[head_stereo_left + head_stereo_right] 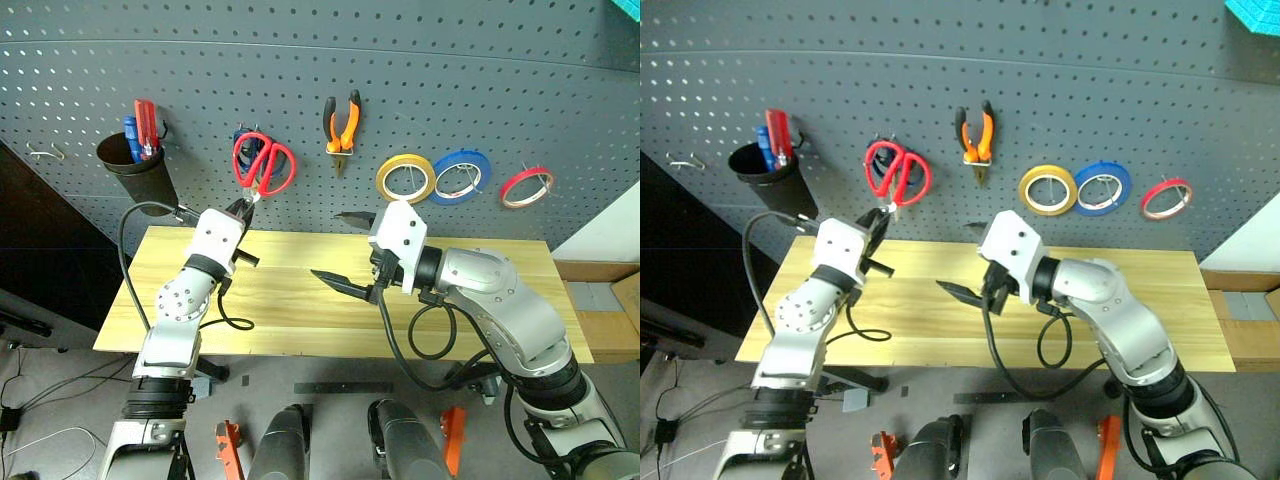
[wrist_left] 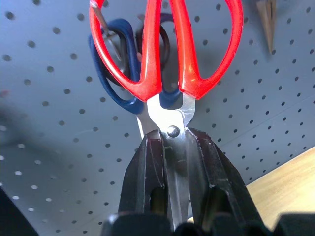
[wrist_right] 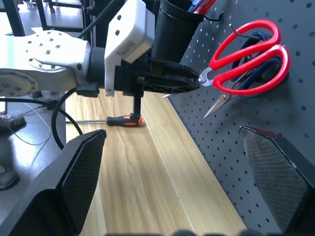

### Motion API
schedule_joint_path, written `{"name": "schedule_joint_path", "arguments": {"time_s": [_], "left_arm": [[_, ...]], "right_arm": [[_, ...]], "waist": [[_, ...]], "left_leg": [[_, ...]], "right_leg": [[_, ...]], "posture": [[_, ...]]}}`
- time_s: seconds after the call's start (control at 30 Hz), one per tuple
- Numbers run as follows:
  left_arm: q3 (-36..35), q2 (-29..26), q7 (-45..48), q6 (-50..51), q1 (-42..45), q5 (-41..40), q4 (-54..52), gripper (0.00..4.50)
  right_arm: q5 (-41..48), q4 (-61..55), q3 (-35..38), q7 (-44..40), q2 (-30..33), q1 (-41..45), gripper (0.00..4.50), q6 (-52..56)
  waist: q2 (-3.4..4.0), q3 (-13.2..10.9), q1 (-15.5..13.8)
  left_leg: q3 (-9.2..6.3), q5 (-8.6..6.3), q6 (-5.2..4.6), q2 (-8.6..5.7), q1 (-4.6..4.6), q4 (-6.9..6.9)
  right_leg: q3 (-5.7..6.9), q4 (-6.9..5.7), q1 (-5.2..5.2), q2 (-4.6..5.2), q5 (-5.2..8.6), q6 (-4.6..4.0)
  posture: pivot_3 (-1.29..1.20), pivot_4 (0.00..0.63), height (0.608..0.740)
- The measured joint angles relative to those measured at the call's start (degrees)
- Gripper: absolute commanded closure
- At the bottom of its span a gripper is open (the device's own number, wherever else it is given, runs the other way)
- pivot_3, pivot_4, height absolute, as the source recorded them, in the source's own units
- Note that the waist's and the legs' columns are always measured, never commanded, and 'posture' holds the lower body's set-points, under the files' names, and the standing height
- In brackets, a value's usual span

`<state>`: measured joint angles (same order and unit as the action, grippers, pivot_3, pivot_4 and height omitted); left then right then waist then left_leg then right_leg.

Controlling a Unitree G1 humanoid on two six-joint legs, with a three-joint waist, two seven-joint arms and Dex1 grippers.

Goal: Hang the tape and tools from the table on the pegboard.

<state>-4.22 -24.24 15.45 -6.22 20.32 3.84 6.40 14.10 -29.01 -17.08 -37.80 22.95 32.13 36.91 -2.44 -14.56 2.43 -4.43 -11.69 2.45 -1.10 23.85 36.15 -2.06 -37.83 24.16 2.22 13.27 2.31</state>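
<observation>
The red-handled scissors [image 1: 265, 165] stand handles-up against the dark pegboard [image 1: 450, 80]. My left gripper [image 1: 243, 207] is shut on their blades just below the pivot [image 2: 173, 135]. A metal hook passes through one red loop [image 3: 251, 54]. On the pegboard hang the orange-handled pliers [image 1: 341, 122] and the red tape ring [image 1: 527, 186]. The orange-and-black screwdriver [image 3: 124, 120] lies on the wooden table [image 1: 300, 310] beyond my left arm. Above the table's middle, my right gripper [image 1: 340, 248] is open and holds nothing.
Blue-handled scissors [image 2: 110, 73] hang behind the red ones on the same hook. A yellow roll [image 1: 405, 178] and a blue roll [image 1: 461, 176] hang beside the red tape. A black cup [image 1: 135, 160] of tools hangs at the left. Cardboard boxes [image 1: 600, 300] stand right of the table.
</observation>
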Motion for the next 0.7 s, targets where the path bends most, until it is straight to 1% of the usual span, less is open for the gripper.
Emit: {"name": "schedule_joint_path", "arguments": {"time_s": [0.03, 0.1, 0.17, 0.23, 0.27, 0.4, 0.47, 0.53, 0.6, 0.7], "left_arm": [[0.00, 0.00, -0.02, 0.00, 0.06, 0.07, 0.27, 4.26], [-0.05, 0.13, -0.08, 0.05, 0.05, -0.04, 0.72, 3.53], [-0.08, 0.45, -0.02, 0.54, -0.08, -0.15, 0.78, 2.90], [-0.05, 0.53, 0.16, 0.98, -0.79, -0.16, 0.75, 2.16], [-0.02, 0.57, 0.24, 1.28, -1.44, -0.15, 0.75, 1.86], [0.80, 0.69, 1.43, 5.52, -4.60, -0.24, 0.62, 0.44], [1.10, 0.69, 2.79, 9.98, -6.79, -0.94, 0.55, 0.44], [0.72, 0.65, 3.48, 15.72, -8.83, -2.08, 0.78, 0.44], [-1.08, 0.12, 3.82, 21.15, -9.09, -3.89, 1.33, 0.44], [-4.89, -2.73, 4.00, 27.16, -8.74, -6.03, 1.52, 0.44]], "right_arm": [[-0.01, 0.00, 0.00, 0.26, -0.32, 0.03, 0.00, 0.00], [-0.06, 0.00, -0.02, 0.66, -0.81, 0.10, 0.00, -0.01], [-0.12, 0.00, -0.07, 0.97, -1.22, 0.23, 0.00, -0.01], [-0.12, 0.00, -0.08, 1.64, -1.68, 0.27, 0.00, 0.03], [-0.11, 0.00, -0.08, 1.82, -1.79, 0.26, 0.00, 0.09], [-0.04, -0.09, -0.54, 3.41, -2.65, -0.27, 0.00, 2.29], [-0.28, -0.16, -2.39, 5.36, -3.97, -1.15, 0.00, 5.56], [-0.99, 0.36, -4.45, 8.88, -6.69, -2.21, 0.00, 11.95], [-1.35, 1.71, -4.72, 12.86, -10.63, -2.17, 0.00, 19.19], [-1.12, 2.59, -4.44, 16.66, -15.01, -1.65, 0.00, 27.43]], "waist": [[0.00, 0.00, 0.03], [0.00, 0.00, 0.07], [0.00, 0.00, 0.11], [0.00, 0.00, 0.13], [0.00, 0.00, 0.15], [0.01, 0.00, 0.46], [0.01, -0.01, 0.66], [0.04, -0.06, 0.90], [0.03, -0.08, 0.96], [0.08, -0.14, 0.91]], "left_leg": [[0.00, 0.00, 0.00, 0.00, 0.00, 0.00], [0.00, 0.00, 0.00, 0.00, 0.00, 0.00], [-0.01, 0.00, 0.00, 0.00, 0.00, 0.00], [-0.01, 0.00, 0.00, 0.00, 0.00, 0.00], [-0.01, 0.00, 0.00, 0.00, 0.00, 0.00], [-0.03, 0.00, 0.00, 0.01, -0.01, -0.01], [-0.05, 0.00, 0.00, 0.02, -0.02, -0.01], [-0.13, 0.00, 0.00, 0.04, -0.02, -0.01], [-0.18, 0.00, 0.00, 0.12, -0.01, 0.01], [-0.20, 0.01, 0.01, 0.17, -0.04, 0.01]], "right_leg": [[0.00, 0.00, 0.00, 0.00, 0.00, 0.00], [0.00, 0.00, 0.00, 0.00, 0.00, 0.00], [0.00, -0.01, 0.00, 0.01, 0.00, 0.00], [0.00, -0.01, 0.00, 0.01, 0.00, 0.00], [-0.01, -0.01, 0.00, 0.01, 0.00, 0.00], [0.00, -0.04, 0.00, 0.01, 0.00, 0.00], [-0.02, -0.06, 0.01, 0.00, 0.00, -0.01], [-0.05, -0.11, 0.06, 0.00, 0.01, -0.01], [-0.03, -0.17, 0.10, -0.06, 0.01, -0.01], [-0.02, -0.16, 0.09, -0.12, 0.02, -0.01]], "posture": [[-0.06, 0.215, 0.740], [-0.06, 0.219, 0.740], [-0.06, 0.221, 0.740], [-0.05, 0.224, 0.740], [-0.05, 0.224, 0.740], [-0.05, 0.240, 0.740], [-0.05, 0.252, 0.740], [-0.04, 0.264, 0.740], [-0.04, 0.271, 0.740], [-0.03, 0.294, 0.740]]}}
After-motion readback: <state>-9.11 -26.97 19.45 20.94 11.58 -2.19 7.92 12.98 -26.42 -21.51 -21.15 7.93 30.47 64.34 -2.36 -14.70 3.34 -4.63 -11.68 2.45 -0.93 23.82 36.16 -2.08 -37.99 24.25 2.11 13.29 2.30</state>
